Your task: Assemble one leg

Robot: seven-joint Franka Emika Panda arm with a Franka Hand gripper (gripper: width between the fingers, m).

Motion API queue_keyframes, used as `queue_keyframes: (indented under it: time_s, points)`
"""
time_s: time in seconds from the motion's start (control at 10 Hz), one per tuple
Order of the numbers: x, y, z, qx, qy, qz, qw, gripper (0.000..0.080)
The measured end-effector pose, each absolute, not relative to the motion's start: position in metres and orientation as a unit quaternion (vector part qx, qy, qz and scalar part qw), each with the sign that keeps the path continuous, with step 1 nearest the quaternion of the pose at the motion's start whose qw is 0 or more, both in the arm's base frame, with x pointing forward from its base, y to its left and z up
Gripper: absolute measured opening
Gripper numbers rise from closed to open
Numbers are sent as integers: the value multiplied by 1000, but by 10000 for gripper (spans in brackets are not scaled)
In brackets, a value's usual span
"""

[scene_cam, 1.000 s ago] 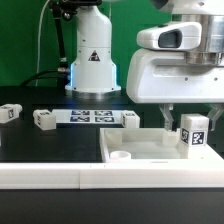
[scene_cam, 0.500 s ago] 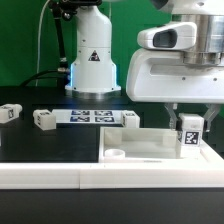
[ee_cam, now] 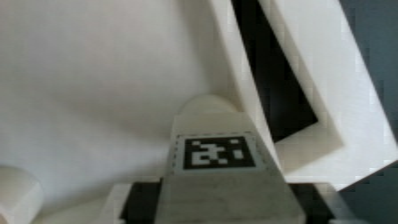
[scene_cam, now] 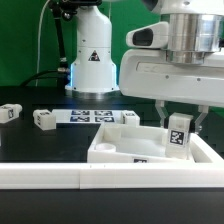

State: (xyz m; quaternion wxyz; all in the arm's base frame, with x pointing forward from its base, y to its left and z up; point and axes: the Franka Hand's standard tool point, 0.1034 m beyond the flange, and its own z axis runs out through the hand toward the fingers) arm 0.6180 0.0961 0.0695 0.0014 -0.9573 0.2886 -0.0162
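My gripper (scene_cam: 179, 126) is shut on a leg (scene_cam: 178, 134), a small white block with a black-and-white tag, held upright. The leg's lower end drops behind the front rim of the large white panel (scene_cam: 120, 158), near its corner on the exterior view's right. In the wrist view the leg (ee_cam: 221, 140) fills the middle between my dark fingers (ee_cam: 306, 200) above the panel's floor (ee_cam: 89, 90). My gripper (ee_cam: 221, 204) squeezes it from both sides. Whether the leg touches the panel is hidden.
Loose legs lie on the black table: one (scene_cam: 43, 120) left of the marker board (scene_cam: 88, 117), one (scene_cam: 8, 112) at the far left, one (scene_cam: 130, 118) behind the panel. The robot base (scene_cam: 92, 55) stands at the back. A white ledge (scene_cam: 40, 177) runs along the front.
My gripper has closed on the leg. The panel has shifted left and now shows more of its near rim.
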Motion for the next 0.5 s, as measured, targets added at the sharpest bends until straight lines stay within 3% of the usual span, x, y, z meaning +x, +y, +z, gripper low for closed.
queue_keyframes:
  time_s: [0.2, 0.3, 0.4, 0.5]
  points:
    - [618, 91, 69, -945, 326, -15, -2, 291]
    - [617, 91, 69, -946, 325, -15, -2, 366]
    - [617, 91, 69, -946, 325, -15, -2, 506]
    - [617, 91, 69, -946, 325, -15, -2, 506]
